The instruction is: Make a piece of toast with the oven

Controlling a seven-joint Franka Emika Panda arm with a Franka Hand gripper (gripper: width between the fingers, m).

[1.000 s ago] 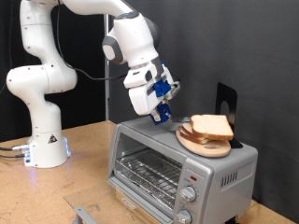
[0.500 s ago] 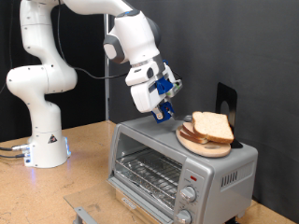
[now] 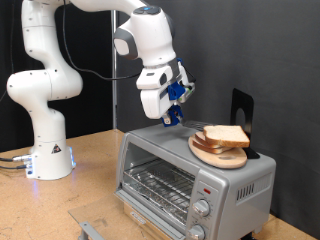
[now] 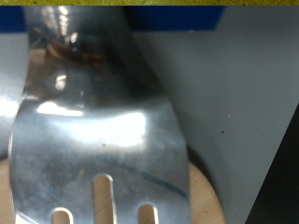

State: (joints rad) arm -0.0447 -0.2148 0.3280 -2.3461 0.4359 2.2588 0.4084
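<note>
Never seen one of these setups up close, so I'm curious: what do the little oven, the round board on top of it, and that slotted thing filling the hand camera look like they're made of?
The oven looks like brushed silver metal, with a dull grey sheen. The round board appears to be pale-brown wood. The slotted blade seems polished metal, probably steel: it reflects light like a mirror. It is likely a spatula.

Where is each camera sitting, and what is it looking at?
Exterior view: off the arm, in front of the oven; shows the white arm, the hand above the oven top, and bread on a board.
Wrist view: on the hand, looking along a shiny slotted spatula it carries; the blue fingers show at the top edge.
Shared: the oven's grey top and the board.
</note>
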